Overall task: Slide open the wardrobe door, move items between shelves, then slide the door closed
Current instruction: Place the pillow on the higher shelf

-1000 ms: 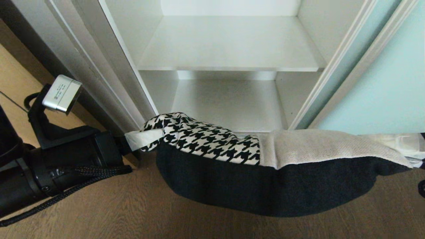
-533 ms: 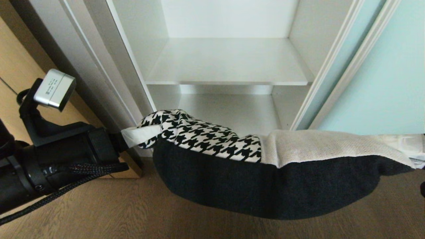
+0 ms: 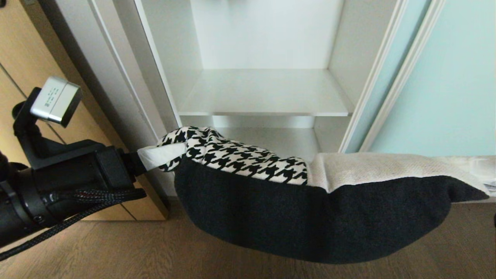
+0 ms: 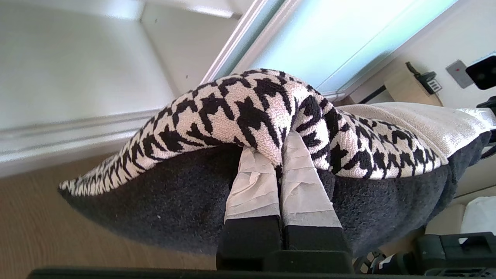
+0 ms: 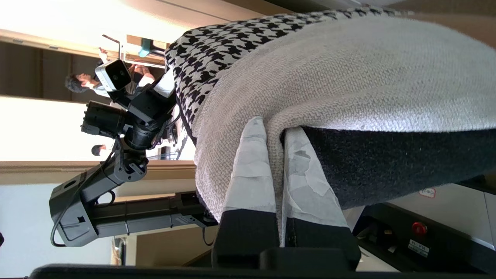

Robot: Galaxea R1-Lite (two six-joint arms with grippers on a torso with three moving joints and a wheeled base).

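The items hang as one sagging stack in front of the open wardrobe, held at both ends. The houndstooth piece [image 3: 240,159] and beige woven piece [image 3: 379,166] lie on top of the thick dark fleecy one [image 3: 317,217]. My left gripper [image 3: 174,153] is shut on the stack's left end, its tips [image 4: 277,143] under the houndstooth fold. At the view's right edge my right gripper [image 3: 484,170] is shut on the beige edge [image 5: 273,126]. The sliding wardrobe door [image 3: 457,85] stands slid to the right. Two bare shelves, an upper [image 3: 263,93] and a lower [image 3: 279,141], lie behind the stack.
The wardrobe's grey side frame [image 3: 116,77] rises just behind my left gripper, with a tan wooden door [image 3: 23,58] further left. Wooden floor [image 3: 135,252] lies under the stack. People [image 5: 83,83] show far off in the right wrist view.
The whole head view has shifted: the shelves now sit lower in the picture and more of the wardrobe's back wall shows. The stack stays held between both grippers.
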